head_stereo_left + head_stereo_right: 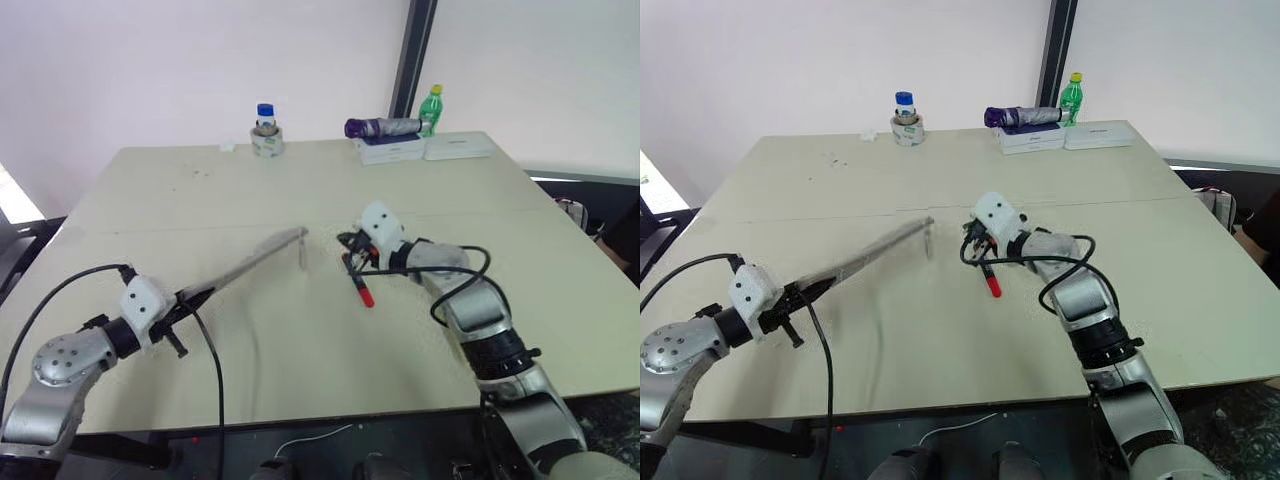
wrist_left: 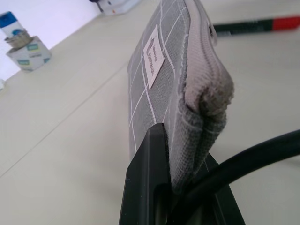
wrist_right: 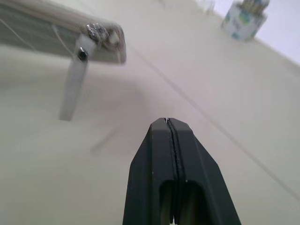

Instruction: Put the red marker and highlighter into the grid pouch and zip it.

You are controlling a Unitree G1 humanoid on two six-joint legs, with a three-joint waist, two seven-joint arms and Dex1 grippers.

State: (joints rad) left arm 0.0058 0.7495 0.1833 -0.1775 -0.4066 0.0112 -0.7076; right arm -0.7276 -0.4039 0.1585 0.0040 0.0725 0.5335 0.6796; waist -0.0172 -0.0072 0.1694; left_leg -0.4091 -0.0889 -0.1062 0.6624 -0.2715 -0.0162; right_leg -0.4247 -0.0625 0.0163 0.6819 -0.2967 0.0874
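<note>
Beige table (image 1: 300,370) below white wall; left tool (image 1: 186,299) clamping grid pouch (image 1: 255,260), right tool (image 3: 168,123) closed, empty.

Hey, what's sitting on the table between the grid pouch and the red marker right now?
Nothing: in the left eye view, only bare table separates the grid pouch from the red marker.
</note>
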